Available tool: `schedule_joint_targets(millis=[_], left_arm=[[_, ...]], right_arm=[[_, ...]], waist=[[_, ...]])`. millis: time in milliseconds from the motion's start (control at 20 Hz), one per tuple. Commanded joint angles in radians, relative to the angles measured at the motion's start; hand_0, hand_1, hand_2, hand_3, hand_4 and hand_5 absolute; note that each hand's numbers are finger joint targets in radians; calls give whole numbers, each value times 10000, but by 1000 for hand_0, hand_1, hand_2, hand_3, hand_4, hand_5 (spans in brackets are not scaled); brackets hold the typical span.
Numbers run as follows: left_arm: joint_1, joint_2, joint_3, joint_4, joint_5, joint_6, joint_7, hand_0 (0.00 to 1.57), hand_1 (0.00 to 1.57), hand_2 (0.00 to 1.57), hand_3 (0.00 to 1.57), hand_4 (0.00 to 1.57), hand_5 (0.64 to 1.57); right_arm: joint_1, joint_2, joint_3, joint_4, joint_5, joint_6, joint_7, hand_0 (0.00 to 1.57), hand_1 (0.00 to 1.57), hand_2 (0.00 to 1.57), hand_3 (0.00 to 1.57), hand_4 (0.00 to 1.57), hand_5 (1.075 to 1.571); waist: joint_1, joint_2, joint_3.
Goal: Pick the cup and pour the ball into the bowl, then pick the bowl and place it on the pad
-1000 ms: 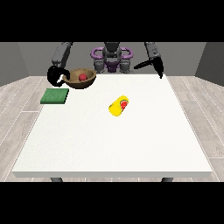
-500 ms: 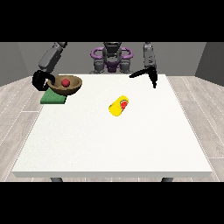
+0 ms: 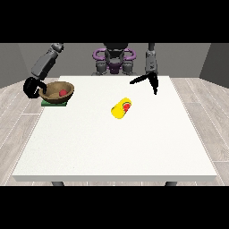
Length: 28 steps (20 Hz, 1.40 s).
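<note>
We see the hand at the view's left (image 3: 32, 86) curled round the rim of the brown wooden bowl (image 3: 54, 92) holding 1 red ball (image 3: 63, 93), over the green square pad (image 3: 50, 103), while the hand at the view's right (image 3: 150, 81) hangs with fingers spread above the white worktop (image 3: 114, 143), the yellow cup (image 3: 121, 108) lying on its side between both hands.

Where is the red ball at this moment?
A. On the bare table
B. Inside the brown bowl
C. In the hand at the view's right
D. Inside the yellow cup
B: the red ball lies inside the brown bowl, which sits over the green pad.
</note>
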State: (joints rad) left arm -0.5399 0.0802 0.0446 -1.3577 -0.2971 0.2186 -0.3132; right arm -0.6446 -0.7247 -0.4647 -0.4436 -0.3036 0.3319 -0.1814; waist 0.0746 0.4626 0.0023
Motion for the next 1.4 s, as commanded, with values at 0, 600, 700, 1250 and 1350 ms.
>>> schedule_joint_targets(millis=[0,600,700,1250,1350], left_arm=[[244,406,-18,-982,61,-353,244,0,0,0,0,0,1563],[480,147,-312,-2079,15,-431,1609,0,0,0,0,0,1566],[1121,103,-592,-2685,9,-582,1609,0,0,0,0,0,1566],[1106,233,-182,-2986,71,-365,1499,0,0,0,0,0,1565],[1044,591,-197,-3538,425,-1015,1755,0,0,0,0,0,1565]], right_arm=[[-53,-440,-163,508,91,238,-829,1571,1571,1571,0,1037,1569],[-920,-925,-289,1350,-141,593,478,1571,1571,1571,0,707,1569],[-757,-1272,-444,1624,-247,817,602,1571,1571,1571,489,739,1570],[-73,-1041,255,1594,630,199,-224,1571,1571,1571,1571,588,1535],[-145,-1386,313,1629,898,-700,-303,1103,1103,1045,872,0,1539]], waist=[[88,538,2],[-47,-178,-15],[38,-229,-10],[-274,311,-7],[192,448,-3]])
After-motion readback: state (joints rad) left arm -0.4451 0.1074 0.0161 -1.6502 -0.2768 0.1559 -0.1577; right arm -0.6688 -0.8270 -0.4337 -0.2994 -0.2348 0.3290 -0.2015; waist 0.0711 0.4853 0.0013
